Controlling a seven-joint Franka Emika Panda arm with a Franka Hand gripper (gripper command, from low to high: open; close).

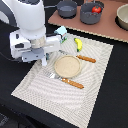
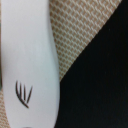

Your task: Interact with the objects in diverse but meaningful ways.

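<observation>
Honestly, you've little done: tan plate (image 1: 67, 65), banana (image 1: 78, 45) and cutlery (image 1: 72, 82) lie untouched. Whether the gripper (image 1: 42, 59) is spread or closed, you can't tell.

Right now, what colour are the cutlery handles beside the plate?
Orange, on both cutlery handles beside the tan plate; clearest in the exterior view.

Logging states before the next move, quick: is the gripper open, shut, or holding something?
Gripper: cannot be told; the exterior view doesn't show the fingers well enough, and the wrist view shows none clearly.
</observation>
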